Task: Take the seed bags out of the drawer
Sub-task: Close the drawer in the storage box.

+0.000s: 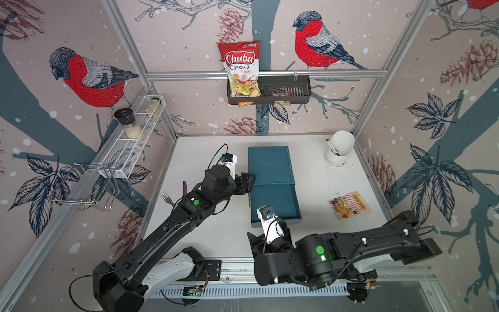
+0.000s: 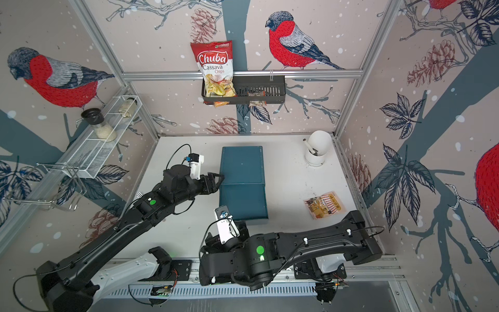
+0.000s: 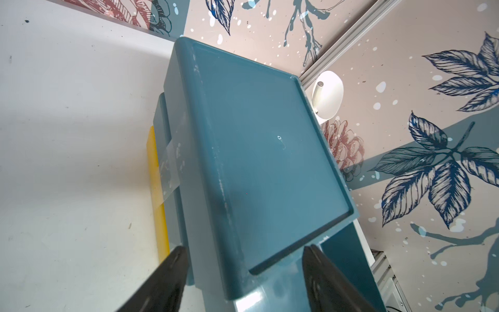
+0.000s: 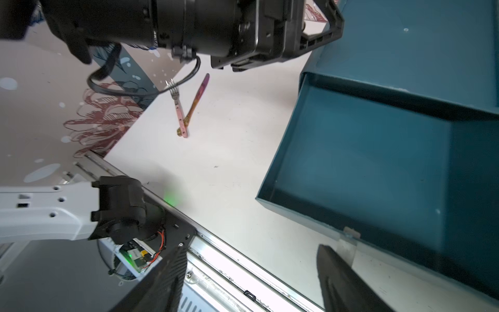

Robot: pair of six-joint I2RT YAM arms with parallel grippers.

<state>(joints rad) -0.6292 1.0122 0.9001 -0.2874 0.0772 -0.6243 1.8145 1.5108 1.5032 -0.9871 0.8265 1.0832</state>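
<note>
Left to right: the left gripper [image 3: 244,248], jaws apart, sits at the front left corner of the teal cabinet [image 1: 270,164]. In the left wrist view that corner shows between its fingers, though whether they press on it cannot be told. Below the cabinet, the drawer [image 1: 276,205] stands pulled out toward the robot. The stretch of its floor seen from the right wrist is bare, and its rear part lies hidden in shadow under the cabinet. The right gripper [image 4: 251,250], jaws also apart and holding nothing, hangs over the table [image 1: 310,173] just off the drawer's front left corner, with the open tray beyond it toward the back wall. Farther right, well apart from the drawer, the orange-yellow seed bag [image 1: 348,205] with the striped awning lies flat on the table, its long side running roughly across it. No other seed bag shows on the table. The right arm looks nearer to both the drawer mouth and that packet, so any further reach inside would likely fall to it.
</note>
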